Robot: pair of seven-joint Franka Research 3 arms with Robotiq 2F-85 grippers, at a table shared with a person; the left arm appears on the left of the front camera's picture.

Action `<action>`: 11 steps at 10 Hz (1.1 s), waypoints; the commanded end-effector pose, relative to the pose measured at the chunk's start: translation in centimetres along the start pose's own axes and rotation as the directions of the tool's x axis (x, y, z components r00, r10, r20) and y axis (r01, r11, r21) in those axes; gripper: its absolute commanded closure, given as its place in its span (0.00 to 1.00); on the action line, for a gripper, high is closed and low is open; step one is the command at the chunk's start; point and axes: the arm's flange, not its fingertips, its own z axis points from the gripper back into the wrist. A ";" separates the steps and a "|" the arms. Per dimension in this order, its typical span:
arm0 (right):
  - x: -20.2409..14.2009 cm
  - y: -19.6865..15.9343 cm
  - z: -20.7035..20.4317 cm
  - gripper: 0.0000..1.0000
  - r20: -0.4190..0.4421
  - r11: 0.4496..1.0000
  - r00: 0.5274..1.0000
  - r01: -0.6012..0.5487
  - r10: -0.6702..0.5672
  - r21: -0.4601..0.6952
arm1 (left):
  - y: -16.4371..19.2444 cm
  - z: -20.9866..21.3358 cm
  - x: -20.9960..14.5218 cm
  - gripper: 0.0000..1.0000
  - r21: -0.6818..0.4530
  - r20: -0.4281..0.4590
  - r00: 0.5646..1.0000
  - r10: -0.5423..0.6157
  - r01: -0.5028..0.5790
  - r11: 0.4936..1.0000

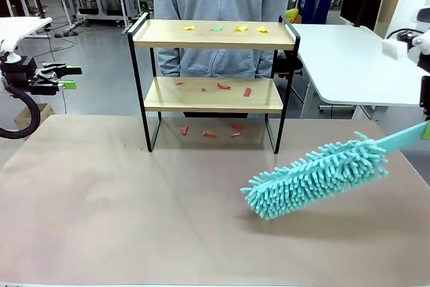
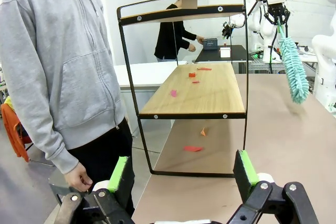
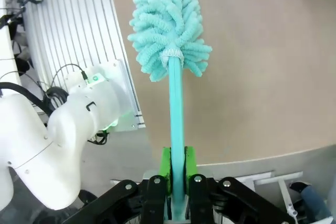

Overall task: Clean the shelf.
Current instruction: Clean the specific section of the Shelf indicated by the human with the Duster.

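Jaws on my right gripper (image 3: 177,157) clamp the handle of the teal duster (image 1: 316,176); its head slants down-left at lower right. The shelf (image 1: 213,34) stands upper centre, up-left of that head, boards running left-right. Jaws of my left gripper (image 2: 182,165) gape, empty, far left.
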 end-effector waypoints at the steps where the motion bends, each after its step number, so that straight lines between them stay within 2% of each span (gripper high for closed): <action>1: -0.1 -0.7 0.1 0.87 0.024 0.998 0.999 -0.037 0.036 0.049 | 0.0 0.0 0.2 0.00 -0.002 -0.002 1.000 -0.003 0.003 1.000; 2: -0.2 -1.4 0.3 0.87 0.025 0.999 1.000 -0.015 0.014 0.037 | 0.0 0.0 0.2 0.00 -0.002 -0.002 1.000 -0.003 0.003 1.000; 3: 0.3 -0.2 -0.4 0.87 0.008 1.000 1.000 -0.009 0.009 0.021 | 0.0 0.0 0.2 0.00 -0.002 -0.002 1.000 -0.003 0.003 1.000; 11: 0.3 -0.2 -0.4 0.87 0.008 1.000 1.000 -0.009 0.009 0.021 | 0.0 0.0 0.2 0.00 -0.002 -0.002 1.000 -0.003 0.003 1.000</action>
